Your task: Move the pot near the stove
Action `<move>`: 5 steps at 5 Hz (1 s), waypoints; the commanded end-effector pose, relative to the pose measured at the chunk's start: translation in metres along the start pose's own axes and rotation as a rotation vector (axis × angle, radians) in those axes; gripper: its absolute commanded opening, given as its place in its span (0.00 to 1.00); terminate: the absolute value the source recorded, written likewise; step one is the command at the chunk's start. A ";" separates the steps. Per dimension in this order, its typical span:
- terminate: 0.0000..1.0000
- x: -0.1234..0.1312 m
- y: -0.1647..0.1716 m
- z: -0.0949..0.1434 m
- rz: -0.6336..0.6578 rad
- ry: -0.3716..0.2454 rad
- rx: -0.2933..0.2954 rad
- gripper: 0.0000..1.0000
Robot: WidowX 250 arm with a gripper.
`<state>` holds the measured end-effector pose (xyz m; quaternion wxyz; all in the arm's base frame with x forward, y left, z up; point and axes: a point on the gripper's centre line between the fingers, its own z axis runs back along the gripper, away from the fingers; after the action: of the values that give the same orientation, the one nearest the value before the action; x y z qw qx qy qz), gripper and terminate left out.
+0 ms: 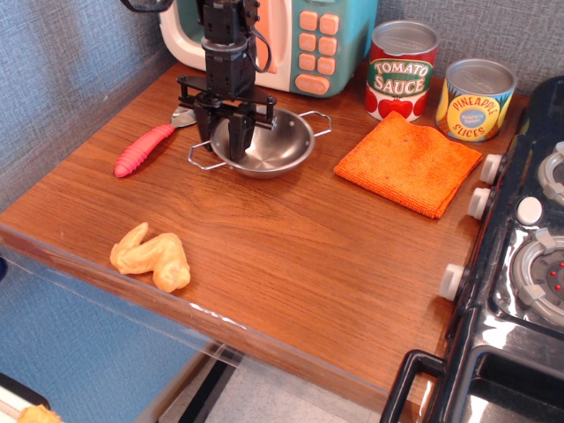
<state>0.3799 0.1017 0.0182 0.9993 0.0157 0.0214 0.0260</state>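
The pot (280,145) is a small shiny steel bowl with two wire loop handles. It sits at the back left of the wooden table, in front of the toy microwave. My gripper (228,152) hangs from above with its black fingers partly open astride the pot's left rim, one finger inside the bowl. The stove (507,251) is black and glossy with white knobs. It stands at the right edge of the view, well apart from the pot.
An orange cloth (410,163) lies between pot and stove. A tomato sauce can (402,70) and a pineapple can (476,99) stand behind it. The teal-and-pink microwave (300,40) is behind the gripper. A pink-handled spoon (144,150) lies left; a toy chicken wing (152,257) lies near the front edge.
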 end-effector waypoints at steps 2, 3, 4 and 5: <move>0.00 -0.043 -0.058 0.081 -0.163 -0.156 -0.065 0.00; 0.00 -0.071 -0.095 0.065 -0.281 -0.129 -0.033 0.00; 0.00 -0.098 -0.116 0.054 -0.372 -0.128 0.006 0.00; 0.00 -0.116 -0.125 0.041 -0.413 -0.099 0.026 0.00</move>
<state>0.2721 -0.0343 0.0483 0.9844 0.0228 -0.0006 -0.1747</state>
